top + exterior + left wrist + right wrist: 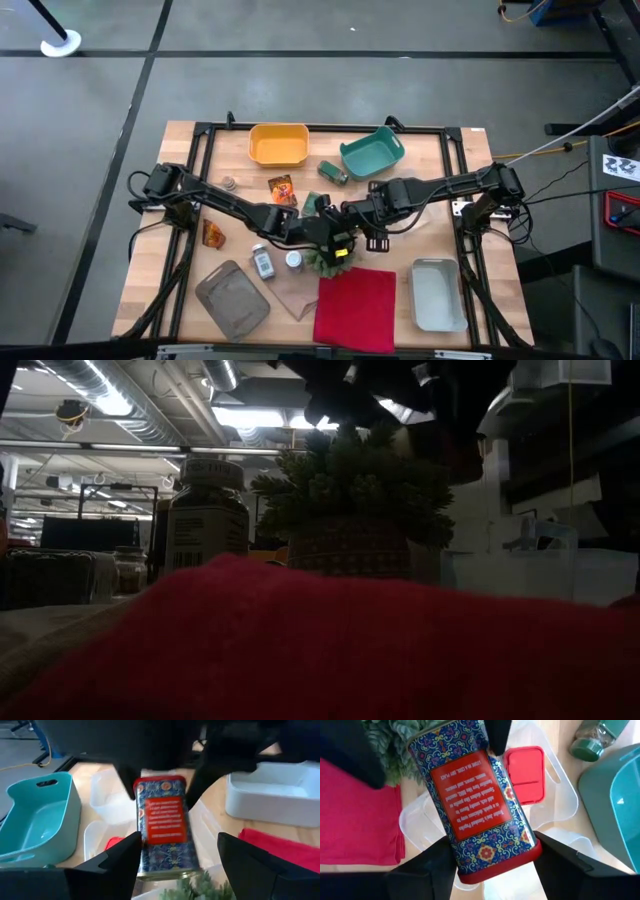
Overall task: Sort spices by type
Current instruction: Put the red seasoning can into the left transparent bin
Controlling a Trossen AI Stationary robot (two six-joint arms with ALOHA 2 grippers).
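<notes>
Item: patterned blue-and-red spice tin, rectangular, red-rimmed, sitting between the fingers of the right hand, which is grasping it across its narrow sides near the lid. The left hand is standing spread just beside the same tin, fingers flanking but apparently not pinching. Likely handling: stiff, light, smooth-lacquered, probably slippery; flat sides are offering the surest hold. A clear tray holding a second red tin is lying beneath the hands.

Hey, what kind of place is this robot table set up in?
Probably a lab or workshop in an industrial hall. The wooden table stands on a bare grey concrete floor, cables trail beside it, and exposed ceiling ducts with strip lights run overhead.
</notes>
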